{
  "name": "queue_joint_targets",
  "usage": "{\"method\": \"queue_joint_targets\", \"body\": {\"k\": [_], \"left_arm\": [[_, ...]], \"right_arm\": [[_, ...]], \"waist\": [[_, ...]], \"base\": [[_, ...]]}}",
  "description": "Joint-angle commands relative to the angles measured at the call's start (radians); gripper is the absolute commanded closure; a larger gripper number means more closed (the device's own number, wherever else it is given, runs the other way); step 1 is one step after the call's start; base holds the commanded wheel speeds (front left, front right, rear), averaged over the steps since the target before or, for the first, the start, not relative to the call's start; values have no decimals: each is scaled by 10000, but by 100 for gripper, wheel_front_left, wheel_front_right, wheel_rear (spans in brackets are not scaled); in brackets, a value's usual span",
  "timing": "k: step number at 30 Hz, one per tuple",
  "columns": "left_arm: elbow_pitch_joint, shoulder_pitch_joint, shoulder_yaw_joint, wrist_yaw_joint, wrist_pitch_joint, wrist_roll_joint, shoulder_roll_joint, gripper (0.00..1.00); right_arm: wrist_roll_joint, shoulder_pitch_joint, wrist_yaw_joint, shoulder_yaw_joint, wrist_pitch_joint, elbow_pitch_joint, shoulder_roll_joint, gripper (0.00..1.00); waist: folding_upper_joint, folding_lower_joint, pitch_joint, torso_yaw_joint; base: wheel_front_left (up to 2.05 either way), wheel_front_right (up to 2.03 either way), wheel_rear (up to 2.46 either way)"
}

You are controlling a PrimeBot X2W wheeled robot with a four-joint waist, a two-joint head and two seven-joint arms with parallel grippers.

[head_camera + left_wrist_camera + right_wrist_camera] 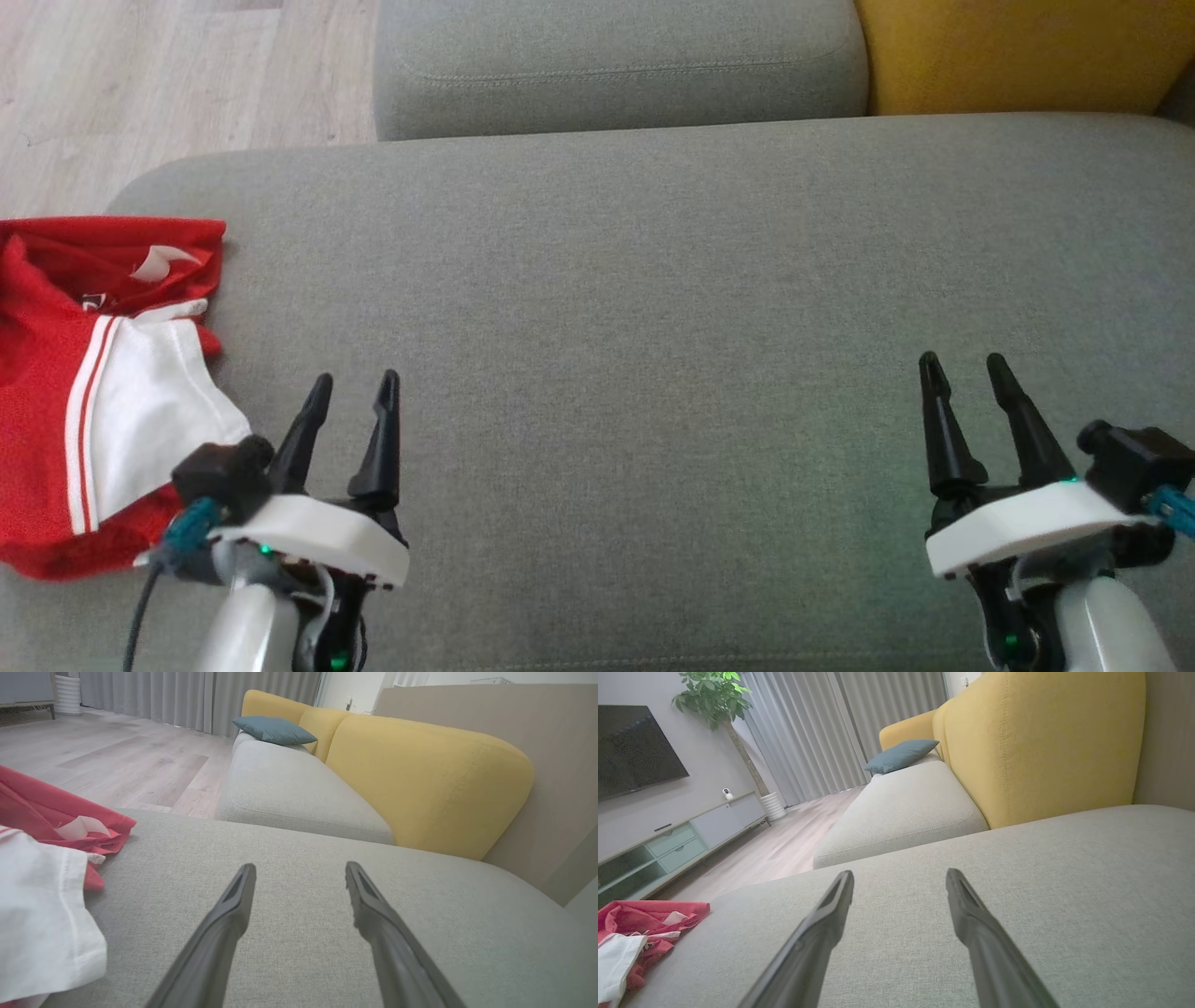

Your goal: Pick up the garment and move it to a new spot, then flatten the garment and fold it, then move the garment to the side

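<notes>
The left gripper (357,378) has its two dark fingers (379,448) spread apart, and they hold nothing. The right gripper (962,359) has its fingers spread too, and they are empty. Both hang low over the big grey sofa seat (653,280) and point toward the back of the sofa. They are well apart, with bare grey cloth between them.

Just beside the left gripper, on its outer side, lies a red and white jersey (93,373). It sits at the left end of the seat, loosely folded. Most of it is red. A white part with thin red stripes along its edge lies on top, near the gripper. A small white tag (159,264) shows in the red folds at the far end.

Past the big seat is another grey seat cushion (616,65). Next to it stands a yellow back cushion (1008,56). A blue pillow (273,729) rests farther along the sofa. The floor (140,84) is pale wood. Across the room are grey curtains (822,732), a leafy plant (714,695), a dark TV (635,746) and a low cabinet (668,844).
</notes>
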State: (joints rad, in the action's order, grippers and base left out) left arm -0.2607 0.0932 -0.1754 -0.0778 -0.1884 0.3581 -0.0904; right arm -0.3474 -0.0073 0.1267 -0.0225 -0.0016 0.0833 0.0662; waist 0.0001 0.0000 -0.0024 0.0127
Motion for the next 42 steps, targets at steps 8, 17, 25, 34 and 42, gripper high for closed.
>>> {"method": "queue_joint_targets", "body": {"k": [8,17,25,34,42], "left_arm": [[135,665,102,206,-398,-1069,-254,0],[-8,738,-64,343,-662,-2006,-322,0],[-74,746,-94,437,-734,-2178,-329,0],[-122,726,-135,520,-734,-2097,-350,0],[-59,803,-91,640,-734,-2042,-401,0]], "right_arm": [[1016,-116,37,-224,-202,-444,-75,0],[1778,-36,40,-137,-306,-431,-135,0],[1875,12,40,-24,-354,-356,-154,0],[1639,31,40,46,-415,-274,-158,0],[1724,-21,40,28,-400,-359,-159,0]], "waist": [[-1,0,9,40],[-1,0,29,104],[-1,0,23,117],[-1,0,19,158],[-1,0,51,426]], "base": [[0,0,0],[0,0,0],[0,0,0],[0,0,0],[0,0,0]]}}
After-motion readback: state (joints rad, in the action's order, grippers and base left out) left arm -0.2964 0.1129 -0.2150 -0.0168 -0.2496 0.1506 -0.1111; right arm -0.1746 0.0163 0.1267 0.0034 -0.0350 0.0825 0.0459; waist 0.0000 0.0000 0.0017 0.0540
